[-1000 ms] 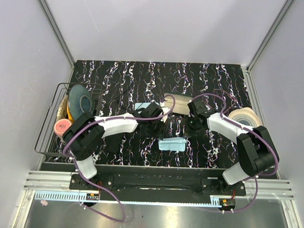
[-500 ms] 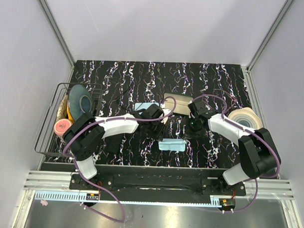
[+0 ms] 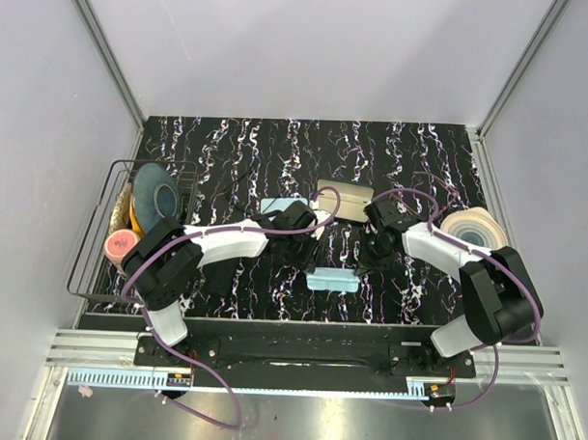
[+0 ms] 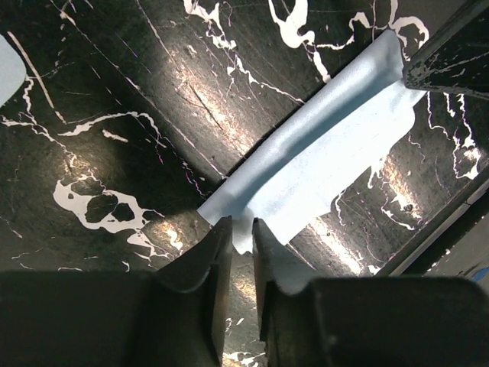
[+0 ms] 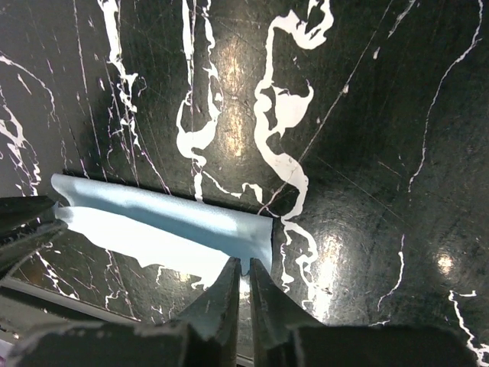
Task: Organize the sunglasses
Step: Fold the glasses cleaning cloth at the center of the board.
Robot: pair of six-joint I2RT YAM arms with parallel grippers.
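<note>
A folded light blue cloth (image 3: 333, 278) lies flat on the black marbled table. My left gripper (image 3: 310, 259) is at its left end. In the left wrist view the jaws (image 4: 241, 223) are parted by a narrow gap, with the cloth (image 4: 336, 153) edge just past the tips. My right gripper (image 3: 363, 264) is at the cloth's right end. In the right wrist view its jaws (image 5: 244, 262) show only a thin slit over the cloth (image 5: 153, 225) corner. No sunglasses are in view.
A beige case (image 3: 341, 198) and a pale blue item (image 3: 278, 205) lie behind the arms. A wire rack (image 3: 91, 271) with dishes stands at the left edge. A stack of pale round dishes sits at the right edge.
Both grippers' jaws have parted slightly at the cloth's ends. The cloth has settled flatter and a little nearer the front edge.
</note>
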